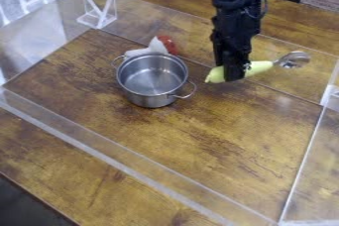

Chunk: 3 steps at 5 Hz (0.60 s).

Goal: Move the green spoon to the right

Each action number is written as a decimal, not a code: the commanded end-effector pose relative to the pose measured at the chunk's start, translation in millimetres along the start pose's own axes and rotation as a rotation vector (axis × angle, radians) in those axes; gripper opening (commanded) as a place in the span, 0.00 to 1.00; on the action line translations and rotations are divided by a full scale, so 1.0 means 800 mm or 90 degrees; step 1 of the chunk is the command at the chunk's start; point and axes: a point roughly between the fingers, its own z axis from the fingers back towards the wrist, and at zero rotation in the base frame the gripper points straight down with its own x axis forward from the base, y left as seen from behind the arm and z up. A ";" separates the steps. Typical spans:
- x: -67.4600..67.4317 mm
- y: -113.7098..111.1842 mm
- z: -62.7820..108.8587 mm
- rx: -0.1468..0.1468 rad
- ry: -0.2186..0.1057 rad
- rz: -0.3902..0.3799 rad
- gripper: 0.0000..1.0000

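While clamped shut on the yellow-green plastic-handled spoon (249, 68), the black gripper (233, 70) best kept it level, clear of the steel pot (153, 78).

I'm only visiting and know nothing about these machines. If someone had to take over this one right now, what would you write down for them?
Gripper: pointing down, shut on the green spoon at its handle.
Green spoon: to the right of the steel pot, metal bowl end pointing right; whether it touches the table cannot be told.
Behind the pot: a red and white item, partly hidden.
Done: spoon grasped.
Left: confirm it is far enough right, set it down, open the gripper and lift away.
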 end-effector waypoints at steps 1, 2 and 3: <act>0.005 0.001 0.028 0.029 -0.031 0.030 0.00; -0.011 0.000 0.041 0.041 -0.032 0.021 0.00; -0.016 -0.008 0.061 0.058 -0.031 0.040 0.00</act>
